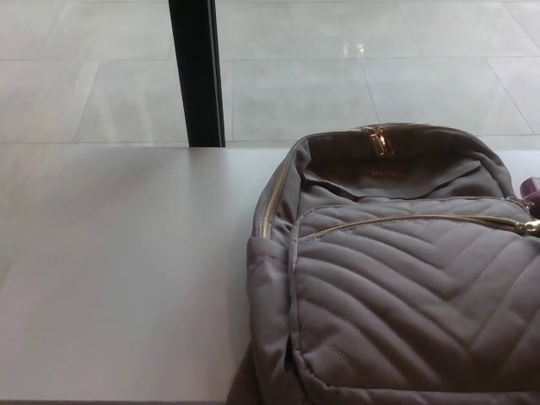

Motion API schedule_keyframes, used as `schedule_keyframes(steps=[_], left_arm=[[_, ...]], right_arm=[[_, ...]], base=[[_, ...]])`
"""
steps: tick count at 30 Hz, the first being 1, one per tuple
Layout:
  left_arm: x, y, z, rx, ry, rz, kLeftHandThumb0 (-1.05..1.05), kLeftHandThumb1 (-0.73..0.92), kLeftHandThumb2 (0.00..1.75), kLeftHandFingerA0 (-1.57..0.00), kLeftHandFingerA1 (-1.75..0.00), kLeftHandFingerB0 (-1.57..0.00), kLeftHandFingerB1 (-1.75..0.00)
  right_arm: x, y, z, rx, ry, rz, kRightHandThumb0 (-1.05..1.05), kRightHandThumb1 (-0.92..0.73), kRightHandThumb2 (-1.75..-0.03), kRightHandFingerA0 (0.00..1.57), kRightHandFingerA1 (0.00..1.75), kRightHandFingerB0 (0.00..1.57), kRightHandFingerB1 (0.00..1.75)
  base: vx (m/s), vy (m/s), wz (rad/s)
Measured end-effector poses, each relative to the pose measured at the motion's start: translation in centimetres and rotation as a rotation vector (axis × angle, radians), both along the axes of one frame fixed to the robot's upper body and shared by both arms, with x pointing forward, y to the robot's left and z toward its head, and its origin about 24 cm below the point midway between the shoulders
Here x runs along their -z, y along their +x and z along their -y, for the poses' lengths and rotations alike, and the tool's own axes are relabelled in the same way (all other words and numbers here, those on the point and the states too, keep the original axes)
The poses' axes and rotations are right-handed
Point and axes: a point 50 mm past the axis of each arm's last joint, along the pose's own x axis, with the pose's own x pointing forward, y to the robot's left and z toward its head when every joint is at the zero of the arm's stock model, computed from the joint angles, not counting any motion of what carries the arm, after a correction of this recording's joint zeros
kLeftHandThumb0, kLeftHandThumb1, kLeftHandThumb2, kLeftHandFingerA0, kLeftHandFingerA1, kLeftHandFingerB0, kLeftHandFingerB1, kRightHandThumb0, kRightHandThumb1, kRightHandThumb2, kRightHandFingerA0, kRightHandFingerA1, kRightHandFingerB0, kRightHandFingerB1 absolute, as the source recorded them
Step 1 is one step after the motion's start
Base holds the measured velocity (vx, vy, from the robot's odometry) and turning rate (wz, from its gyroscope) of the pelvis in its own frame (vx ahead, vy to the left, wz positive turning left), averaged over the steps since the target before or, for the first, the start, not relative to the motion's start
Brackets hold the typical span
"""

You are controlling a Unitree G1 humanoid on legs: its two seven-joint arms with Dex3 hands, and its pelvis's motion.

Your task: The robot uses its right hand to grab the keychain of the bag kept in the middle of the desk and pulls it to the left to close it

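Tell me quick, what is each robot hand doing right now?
Left hand: not in the picture, cannot be told.
Right hand: not in the picture either; only the bag on the desk shows.

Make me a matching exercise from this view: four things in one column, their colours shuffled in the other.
Things:
1. backpack
2. post
3. front zipper pull
4. desk

Colours:
A. black
B. gold
C. taupe
D. off-white

Pairs: 1-C, 2-A, 3-B, 4-D
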Motion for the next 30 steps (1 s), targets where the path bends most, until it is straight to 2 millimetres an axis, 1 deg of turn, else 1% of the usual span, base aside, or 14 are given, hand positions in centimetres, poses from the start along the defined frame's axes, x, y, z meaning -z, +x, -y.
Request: schedule_keyframes(steps=[2, 5, 9, 10, 11, 15, 16, 19, 21, 22, 23, 26, 29, 30], left_arm=[[0.0, -0.2, 0.0, -0.002, 0.001, -0.002, -1.05, 0.87, 0.84, -0.72, -1.11, -0.52, -1.13], [0.0, -0.2, 0.0, -0.003, 0.001, -0.002, -1.05, 0.65, 1.27, -0.76, -1.12, -0.55, -1.14], [0.0, -0.3, 0.0, -0.003, 0.003, -0.001, -1.05, 0.87, 0.85, -0.75, -1.09, -0.53, -1.12], [0.0, -0.3, 0.0, -0.003, 0.003, -0.002, -1.05, 0.66, 1.27, -0.78, -1.12, -0.55, -1.14], [0.0, -0.3, 0.0, -0.004, 0.002, -0.002, -1.05, 0.86, 0.85, -0.78, -1.07, -0.56, -1.1], [0.1, -0.4, 0.0, -0.004, 0.0, -0.001, -1.05, 0.85, 0.85, -0.78, -1.08, -0.58, -1.09], [0.1, -0.4, 0.0, -0.005, -0.001, -0.002, -1.05, 0.65, 1.26, -0.79, -1.11, -0.58, -1.13], [0.1, -0.5, 0.0, -0.006, -0.001, -0.003, -1.05, 0.86, 0.85, -0.77, -1.08, -0.56, -1.11], [0.2, -0.5, 0.0, -0.007, -0.002, -0.003, -1.05, 0.64, 1.26, -0.77, -1.1, -0.56, -1.13], [0.2, -0.5, 0.0, -0.005, -0.001, -0.002, -1.05, 0.85, 0.85, -0.77, -1.08, -0.55, -1.1], [0.2, -0.5, 0.0, -0.004, -0.002, -0.001, -1.05, 0.65, 1.26, -0.76, -1.11, -0.55, -1.13], [0.2, -0.4, 0.1, -0.001, 0.0, 0.002, -1.05, 0.85, 0.86, -0.77, -1.09, -0.55, -1.11], [0.2, -0.4, 0.1, -0.003, -0.002, 0.002, -1.05, 0.64, 1.26, -0.78, -1.11, -0.55, -1.14], [0.3, -0.5, 0.1, -0.004, -0.003, 0.001, -1.05, 0.85, 0.85, -0.8, -1.08, -0.55, -1.12]], right_arm=[[-0.3, 0.1, 0.0, -0.036, -0.068, -0.013, -0.62, -0.86, -0.66, 0.46, 0.5, 0.32, 0.31], [-0.6, 0.2, 0.0, -0.083, -0.18, -0.063, -0.68, -0.76, -0.62, 0.19, 1.04, 0.27, 0.31], [-0.8, 0.3, 0.3, -0.115, -0.29, -0.123, -0.62, -0.72, -0.6, 0.11, 0.74, 0.29, 0.29], [-0.8, 0.3, 0.4, -0.117, -0.304, -0.133, -0.55, -0.72, -0.61, 0.12, 0.83, 0.33, 0.3], [-0.8, 0.3, 0.5, -0.117, -0.313, -0.138, -0.53, -0.72, -0.61, 0.13, 0.8, 0.34, 0.31], [-0.8, 0.2, 0.8, -0.104, -0.321, -0.129, -0.48, -0.72, -0.62, 0.17, 0.75, 0.36, 0.32], [-0.9, 0.2, 0.8, -0.1, -0.323, -0.124, -0.48, -0.72, -0.62, 0.17, 0.71, 0.36, 0.32], [-1.0, 0.2, 1.2, -0.078, -0.34, -0.11, -0.44, -0.69, -0.6, 0.2, 0.71, 0.4, 0.33], [-0.9, 0.2, 1.4, -0.06, -0.35, -0.104, -0.42, -0.69, -0.61, 0.22, 0.68, 0.42, 0.34], [-0.9, 0.2, 1.4, -0.059, -0.353, -0.1, -0.39, -0.67, -0.61, 0.22, 0.69, 0.42, 0.34], [-0.8, 0.2, 1.3, -0.059, -0.353, -0.094, -0.34, -0.66, -0.6, 0.24, 0.79, 0.45, 0.35], [-0.6, 0.2, 1.2, -0.038, -0.304, -0.053, -0.18, -0.63, -0.59, 0.53, 1.39, 0.59, 0.46], [-0.5, 0.3, 1.2, 0.016, -0.143, 0.016, -0.2, -0.65, -0.6, 0.6, 1.43, 0.57, 0.46], [-0.4, 0.3, 1.3, 0.027, -0.106, 0.025, -0.19, -0.66, -0.6, 0.74, 1.57, 0.55, 0.49]], base=[[0.0, 0.0, 0.0], [0.0, 0.0, 0.0], [0.0, 0.0, 0.0], [0.0, 0.0, 0.0], [0.0, 0.0, 0.0], [0.0, 0.0, 0.0], [0.0, 0.0, 0.0], [0.0, 0.0, 0.0], [0.0, 0.0, 0.0], [0.0, 0.0, 0.0], [0.0, 0.0, 0.0], [0.0, 0.0, 0.0], [0.0, 0.0, 0.0], [0.0, 0.0, 0.0]])
